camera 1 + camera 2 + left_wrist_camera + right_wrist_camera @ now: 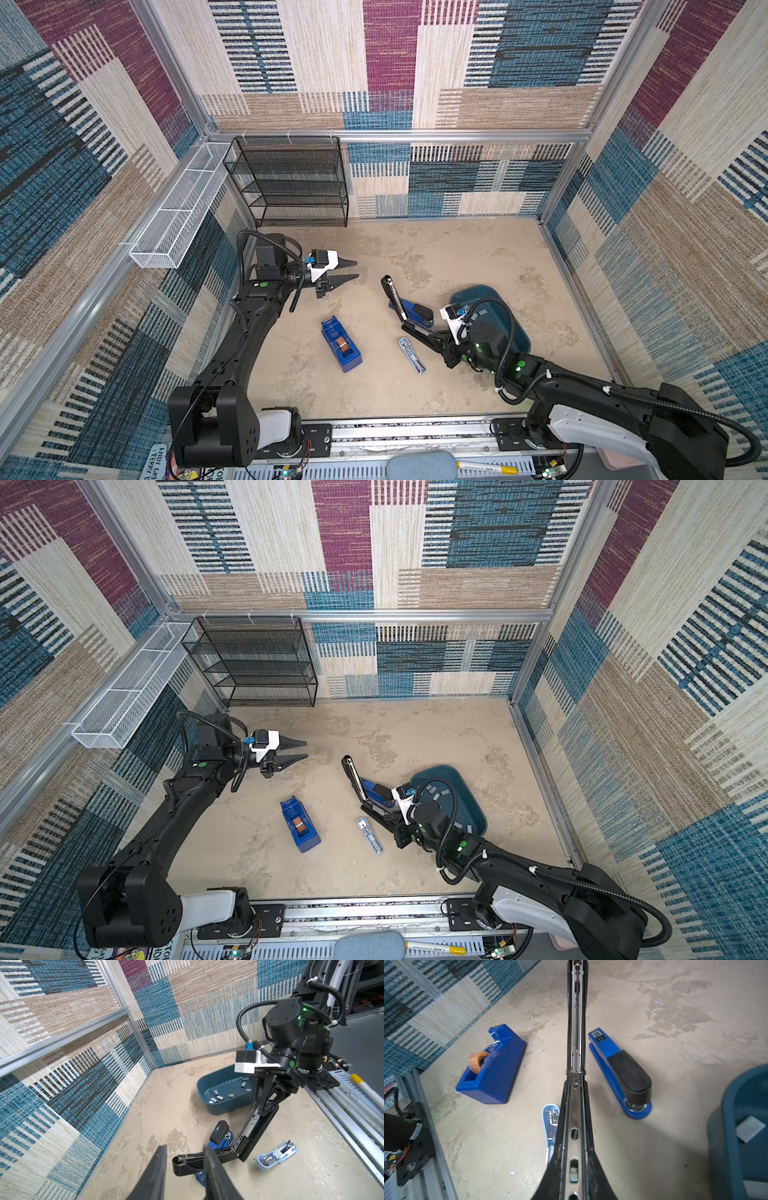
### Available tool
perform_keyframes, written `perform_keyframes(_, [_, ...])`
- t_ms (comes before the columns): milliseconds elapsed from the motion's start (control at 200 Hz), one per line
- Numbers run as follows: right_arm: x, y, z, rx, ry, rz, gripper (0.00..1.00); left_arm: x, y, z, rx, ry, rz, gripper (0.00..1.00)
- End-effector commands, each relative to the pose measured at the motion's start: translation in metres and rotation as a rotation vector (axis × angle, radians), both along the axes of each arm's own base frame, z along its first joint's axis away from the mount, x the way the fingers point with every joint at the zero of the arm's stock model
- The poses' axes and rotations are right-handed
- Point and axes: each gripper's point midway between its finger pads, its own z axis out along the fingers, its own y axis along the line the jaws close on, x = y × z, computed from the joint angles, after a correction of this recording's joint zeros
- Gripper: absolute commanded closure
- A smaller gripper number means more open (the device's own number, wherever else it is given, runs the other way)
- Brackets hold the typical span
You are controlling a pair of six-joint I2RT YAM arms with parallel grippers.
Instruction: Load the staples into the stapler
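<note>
My right gripper (432, 336) (575, 1088) is shut on a black stapler (392, 297) (353, 775) (249, 1126) near the middle of the table. The stapler is swung wide open at its hinge, with its metal channel (576, 1022) showing. Its far half points away to the back left. The staples (217, 1097) (432, 789) are small grey strips lying loose in a teal tub (519, 332) (226, 1106) just behind my right wrist. My left gripper (356, 269) (306, 749) (186, 1148) hovers left of the stapler's far end, its jaws narrowly open with nothing between them.
A blue stapler (417, 311) (618, 1070) lies shut just behind the black one. A small light-blue stapler (412, 355) (276, 1154) lies open in front. A blue tape dispenser (341, 344) (492, 1068) sits front left. A black mesh shelf (291, 183) and a white wire basket (183, 208) stand at the back left.
</note>
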Motion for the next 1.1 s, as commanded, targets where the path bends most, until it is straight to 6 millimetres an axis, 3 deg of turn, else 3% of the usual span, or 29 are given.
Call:
perform_keyframes(0, [0.017,0.008,0.031,0.1,-0.12,-0.04,1.0,0.0,0.0,0.003,-0.012,0.0,-0.006,0.66])
perform_keyframes(255, [0.01,0.022,0.016,0.069,-0.103,0.014,1.0,-0.001,-0.001,0.004,-0.018,0.003,-0.014,0.66])
perform_keyframes(681, [0.007,0.025,-0.022,-0.059,-0.07,-0.018,1.0,-0.001,-0.002,0.006,-0.038,0.004,-0.034,0.67])
perform_keyframes(962, [0.001,0.03,-0.043,-0.13,-0.055,-0.025,0.75,-0.001,-0.003,0.006,-0.043,0.011,-0.047,0.67])
perform_keyframes(1092, [0.002,0.03,-0.047,-0.143,-0.046,-0.039,0.73,-0.003,-0.003,0.006,-0.044,0.005,-0.051,0.67])
